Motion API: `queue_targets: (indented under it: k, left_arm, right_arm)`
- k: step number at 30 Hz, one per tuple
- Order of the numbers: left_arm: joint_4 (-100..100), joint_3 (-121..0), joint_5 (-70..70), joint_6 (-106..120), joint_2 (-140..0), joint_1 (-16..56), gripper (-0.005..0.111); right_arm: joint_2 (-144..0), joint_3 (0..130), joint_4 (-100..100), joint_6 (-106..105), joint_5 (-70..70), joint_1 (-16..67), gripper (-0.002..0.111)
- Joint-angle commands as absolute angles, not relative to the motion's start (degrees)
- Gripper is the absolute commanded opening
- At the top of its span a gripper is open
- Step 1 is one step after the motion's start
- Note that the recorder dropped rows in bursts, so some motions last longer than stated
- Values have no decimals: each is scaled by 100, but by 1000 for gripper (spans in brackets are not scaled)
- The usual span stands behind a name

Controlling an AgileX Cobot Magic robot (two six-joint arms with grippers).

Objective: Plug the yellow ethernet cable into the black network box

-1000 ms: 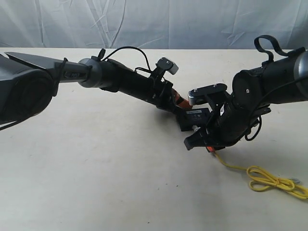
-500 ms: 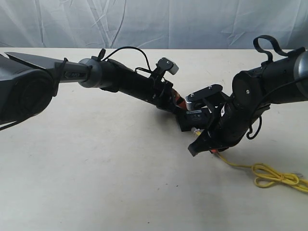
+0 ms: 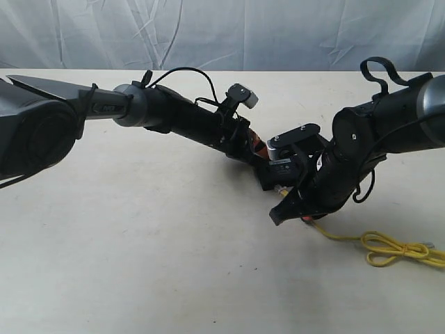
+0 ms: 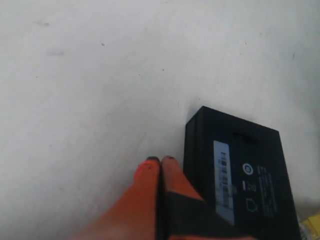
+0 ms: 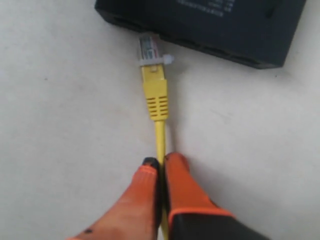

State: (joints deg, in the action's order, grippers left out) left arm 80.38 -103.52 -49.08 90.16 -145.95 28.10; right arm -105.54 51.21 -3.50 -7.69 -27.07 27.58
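Observation:
The black network box lies flat on the table between both arms, with a pale label on top. My left gripper is shut with nothing in it, its orange fingers pressed against the box's side. My right gripper is shut on the yellow ethernet cable just behind its plug boot. The clear plug points at the box's port side, its tip at the port edge. The cable's tied loop trails on the table at the right.
A pale tabletop runs under everything, with a white cloth backdrop behind it. Both black arms meet over the middle.
My right gripper has kept the plug near the box's port side. The cable's loop has barely moved on the table. The left arm has stayed put.

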Motion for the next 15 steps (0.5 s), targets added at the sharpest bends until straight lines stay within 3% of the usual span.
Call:
queue_targets:
  k: [1,15]
  left_arm:
    - [7984,-10385,-4994,9031,-14593,2854,0]
    - [7882,-10385,-4994,9031,-14593,2854,0]
  right_arm:
    - [-10537,5109,-293,-591,-2657,2742,-1]
    - [-10479,5109,0,-113,-2559,2742,-1]
